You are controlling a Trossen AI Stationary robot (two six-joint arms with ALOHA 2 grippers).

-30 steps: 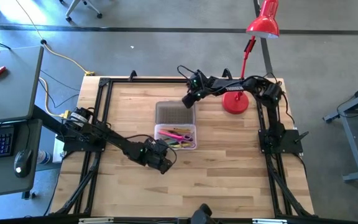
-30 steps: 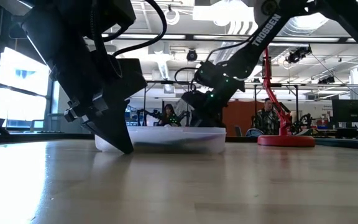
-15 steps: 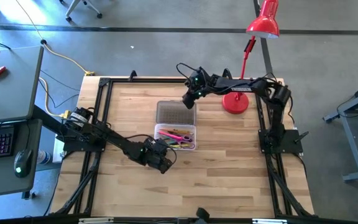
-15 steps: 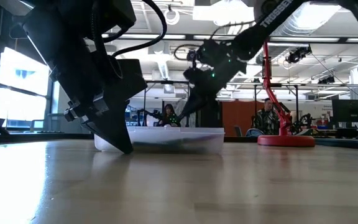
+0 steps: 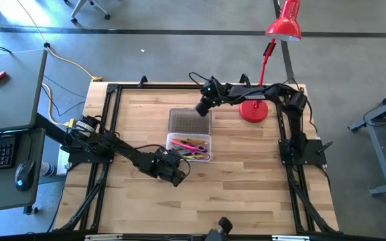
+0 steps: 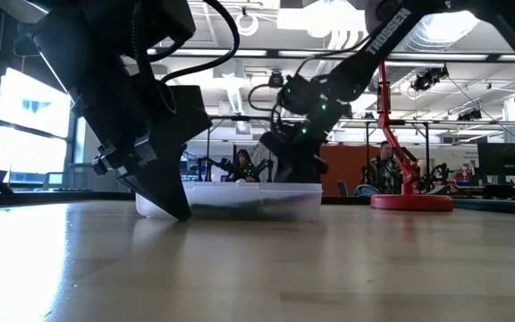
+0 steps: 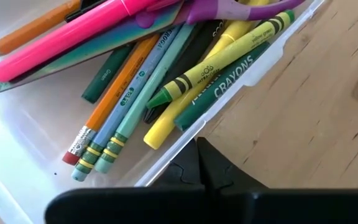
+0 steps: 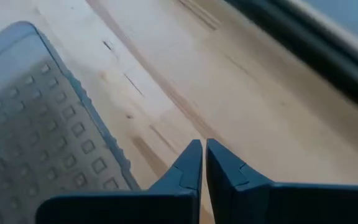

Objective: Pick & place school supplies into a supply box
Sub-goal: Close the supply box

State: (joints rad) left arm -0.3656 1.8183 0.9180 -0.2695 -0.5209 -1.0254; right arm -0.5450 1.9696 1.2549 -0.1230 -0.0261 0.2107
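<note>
Wooden table [image 5: 246,174], filled supply box [image 5: 190,148], right claw [image 5: 204,109] closed beside lid [image 5: 182,122]

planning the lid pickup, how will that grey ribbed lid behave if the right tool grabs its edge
The lid lies flat on the table beside the supply box, so getting under an edge may be awkward. It looks like thin translucent plastic, probably light and a bit flexible, so it may slide when nudged. The right tool sits near its corner, fingers nearly together.

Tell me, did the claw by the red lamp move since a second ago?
Yes. In the low view the right claw has risen a little behind the supply box. From above, it stays near the lid's far right corner.
</note>
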